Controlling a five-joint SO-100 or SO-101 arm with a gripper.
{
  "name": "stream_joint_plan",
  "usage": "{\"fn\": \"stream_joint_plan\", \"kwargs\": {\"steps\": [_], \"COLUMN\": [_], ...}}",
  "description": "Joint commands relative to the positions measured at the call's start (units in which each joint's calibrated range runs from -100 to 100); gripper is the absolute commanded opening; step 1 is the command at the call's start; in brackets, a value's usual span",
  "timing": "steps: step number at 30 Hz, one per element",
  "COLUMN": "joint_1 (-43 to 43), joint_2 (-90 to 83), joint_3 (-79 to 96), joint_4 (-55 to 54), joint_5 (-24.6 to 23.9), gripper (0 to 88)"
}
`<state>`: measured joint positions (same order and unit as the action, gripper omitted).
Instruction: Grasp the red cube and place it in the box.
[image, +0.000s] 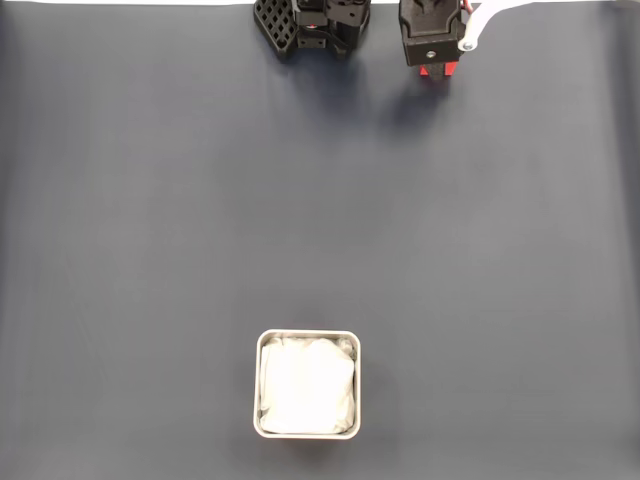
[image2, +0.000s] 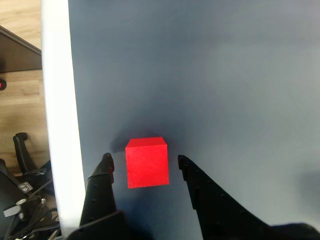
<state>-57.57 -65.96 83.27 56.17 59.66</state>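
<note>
The matte black plastic two-finger gripper (image2: 144, 162) has tapered fingers with small studs along their inner edges. In the fixed view the black arm body (image: 432, 35) carries a silver screw, red parts beneath and a white cable (image: 490, 20).

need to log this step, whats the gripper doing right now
Gripper: open, fingers either side of the red cube with gaps visible, nothing held yet.
</note>
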Motion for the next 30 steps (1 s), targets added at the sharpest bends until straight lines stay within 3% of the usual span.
{"fn": "stream_joint_plan", "kwargs": {"steps": [1,22,30], "joint_1": [-0.6,-1.8,-2.4], "joint_2": [0.7,2.0,1.8], "joint_3": [0.0,1.9,1.9], "joint_4": [-1.7,-4.0,-4.0], "joint_5": [0.1,-0.4,-0.9], "gripper": [30.8,30.3,24.7]}}
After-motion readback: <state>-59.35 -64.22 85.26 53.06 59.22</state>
